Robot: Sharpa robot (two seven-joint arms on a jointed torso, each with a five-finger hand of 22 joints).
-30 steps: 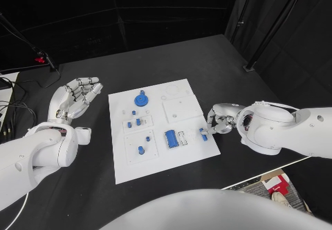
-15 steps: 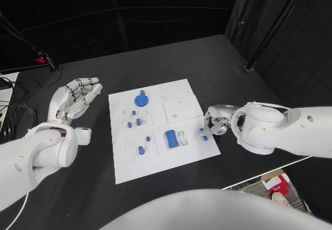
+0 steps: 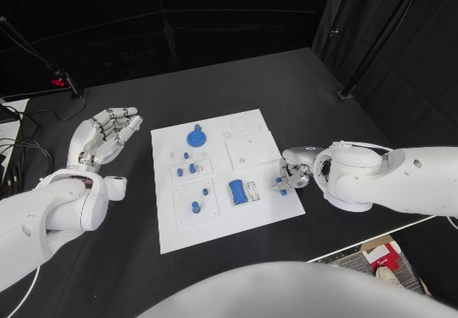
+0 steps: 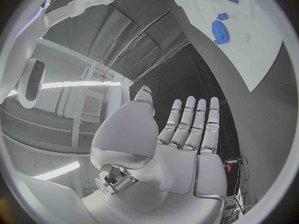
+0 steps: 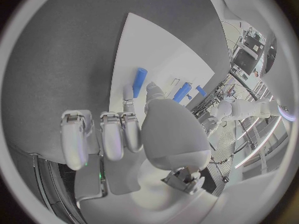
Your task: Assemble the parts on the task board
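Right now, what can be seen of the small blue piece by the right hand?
The small blue piece is a short, plastic-looking bar lying flat near the right edge of the white board. The right hand is at it, fingertips close around it; whether they grip it cannot be told. In the right wrist view it lies beyond the fingertips.

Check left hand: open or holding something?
Open. The left hand lies beside the board with fingers straight and apart; the wrist view shows a bare palm, nothing in it.
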